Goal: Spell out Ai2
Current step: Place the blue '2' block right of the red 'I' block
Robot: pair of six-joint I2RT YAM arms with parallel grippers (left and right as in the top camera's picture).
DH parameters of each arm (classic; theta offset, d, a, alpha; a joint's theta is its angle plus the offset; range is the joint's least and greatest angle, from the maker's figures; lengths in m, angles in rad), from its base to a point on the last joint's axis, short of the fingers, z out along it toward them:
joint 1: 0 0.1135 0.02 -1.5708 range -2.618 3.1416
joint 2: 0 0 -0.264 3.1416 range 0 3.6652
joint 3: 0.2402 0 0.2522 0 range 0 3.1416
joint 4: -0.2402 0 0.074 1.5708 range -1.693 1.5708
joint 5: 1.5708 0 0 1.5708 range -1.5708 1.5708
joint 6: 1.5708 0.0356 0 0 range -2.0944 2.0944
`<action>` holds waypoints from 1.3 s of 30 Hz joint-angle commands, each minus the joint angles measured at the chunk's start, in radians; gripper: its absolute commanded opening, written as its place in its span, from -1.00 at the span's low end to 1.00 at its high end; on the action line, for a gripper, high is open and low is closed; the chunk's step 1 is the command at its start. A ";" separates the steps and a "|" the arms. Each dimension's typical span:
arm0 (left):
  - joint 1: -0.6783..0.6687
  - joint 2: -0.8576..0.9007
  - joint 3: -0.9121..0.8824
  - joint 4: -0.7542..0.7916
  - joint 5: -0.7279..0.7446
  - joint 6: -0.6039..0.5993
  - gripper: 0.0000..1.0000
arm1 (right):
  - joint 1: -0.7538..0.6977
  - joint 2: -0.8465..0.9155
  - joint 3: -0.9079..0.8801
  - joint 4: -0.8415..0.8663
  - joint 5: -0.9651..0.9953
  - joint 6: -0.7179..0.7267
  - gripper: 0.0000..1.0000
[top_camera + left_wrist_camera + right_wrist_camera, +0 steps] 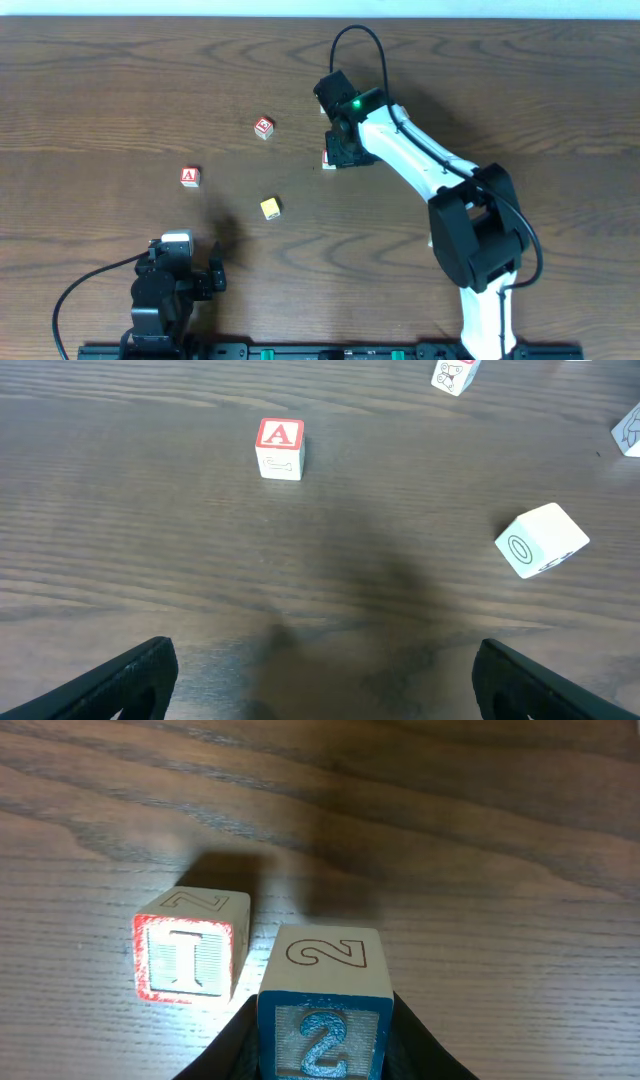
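Observation:
My right gripper (338,152) is shut on a blue "2" block (325,1010), held close to the right of a red "I" block (190,955) that lies on the table; a narrow gap separates them. In the overhead view only an edge of the I block (327,159) shows beside the gripper. A red "A" block (190,177) lies at the middle left, also in the left wrist view (280,448). My left gripper (190,262) is open and empty near the front edge, well short of the A block, with its fingers wide apart (320,680).
A yellow block with an "O" face (270,207) lies between the two arms, also in the left wrist view (541,540). Another red-and-white block (263,127) lies farther back. The right arm's white links (430,160) stretch across the right half of the table.

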State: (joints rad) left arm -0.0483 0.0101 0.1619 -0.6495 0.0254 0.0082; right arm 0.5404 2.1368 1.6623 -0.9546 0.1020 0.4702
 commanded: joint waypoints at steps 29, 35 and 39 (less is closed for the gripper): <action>0.004 -0.006 -0.006 -0.005 -0.007 0.014 0.91 | -0.025 0.039 -0.038 0.075 -0.002 0.008 -0.52; 0.004 -0.006 -0.006 -0.005 -0.007 0.014 0.91 | -0.025 0.041 -0.038 0.072 -0.003 0.019 -0.19; 0.004 -0.006 -0.006 -0.005 -0.007 0.014 0.91 | -0.025 0.041 -0.038 0.068 -0.005 0.023 -0.11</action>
State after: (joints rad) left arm -0.0483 0.0101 0.1619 -0.6495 0.0254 0.0082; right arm 0.5209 2.1597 1.6295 -0.8837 0.1001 0.4793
